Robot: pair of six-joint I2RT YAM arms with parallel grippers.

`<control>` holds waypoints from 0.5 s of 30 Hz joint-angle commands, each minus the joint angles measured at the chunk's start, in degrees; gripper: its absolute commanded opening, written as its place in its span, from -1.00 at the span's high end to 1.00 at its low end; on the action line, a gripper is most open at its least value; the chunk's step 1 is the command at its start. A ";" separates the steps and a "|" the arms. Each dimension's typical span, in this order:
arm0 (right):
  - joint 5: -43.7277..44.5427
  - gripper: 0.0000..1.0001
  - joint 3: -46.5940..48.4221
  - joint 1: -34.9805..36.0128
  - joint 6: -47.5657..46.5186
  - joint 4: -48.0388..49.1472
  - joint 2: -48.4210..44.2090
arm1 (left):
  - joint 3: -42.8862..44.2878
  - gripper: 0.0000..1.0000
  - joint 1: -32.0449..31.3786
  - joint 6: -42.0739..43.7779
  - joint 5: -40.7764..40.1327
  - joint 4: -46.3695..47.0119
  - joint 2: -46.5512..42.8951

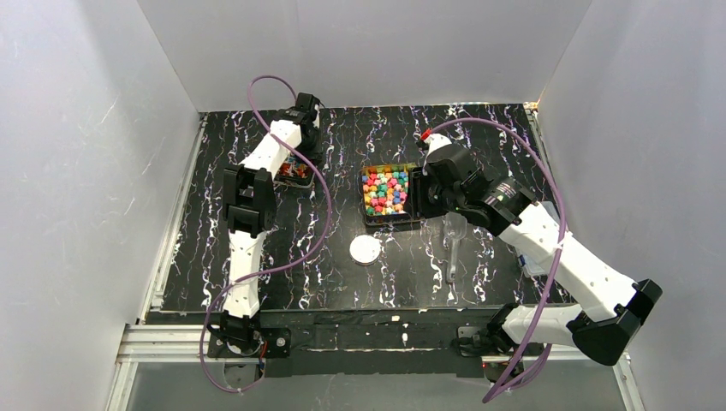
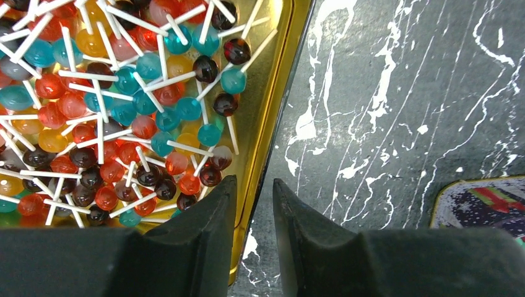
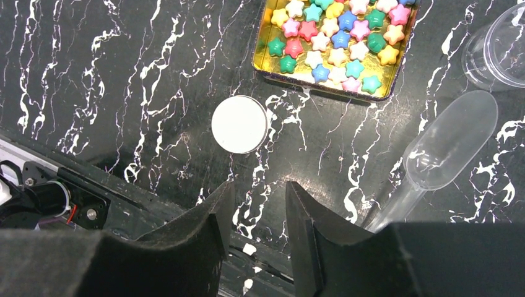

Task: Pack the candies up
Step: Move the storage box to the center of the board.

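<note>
Nothing looks packed yet: candies [image 3: 328, 40] fill 2 tins [image 2: 272, 93], scoop [image 3: 452, 139] lies idle, left claw [image 2: 254, 182] ajar astride 1 tin's edge, right claw [image 3: 259, 185] ajar, empty.

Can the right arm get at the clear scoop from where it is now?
Likely yes. The clear scoop lies flat on the table beside the right end effector, apart from the candy tin and the white lid. The jaws stand apart and empty, and nothing lies between.
</note>
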 commanded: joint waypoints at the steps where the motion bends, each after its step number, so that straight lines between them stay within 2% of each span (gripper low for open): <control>1: -0.43 0.12 -0.06 -0.12 0.28 2.03 -0.99 | -1.41 0.53 0.17 0.02 -0.82 -0.50 -0.17; 4: -0.42 0.14 -0.23 -0.09 0.28 2.19 -0.94 | -2.04 0.72 0.12 0.22 -0.91 -0.35 -0.52; 7: -0.45 0.15 -0.32 -0.08 0.46 2.44 -0.94 | -2.94 1.00 0.15 0.50 -0.86 -0.18 -1.03; 15: -0.52 0.16 -0.40 -0.09 0.43 2.29 -1.23 | -10.08 1.00 0.07 -1.15 0.62 0.79 -5.85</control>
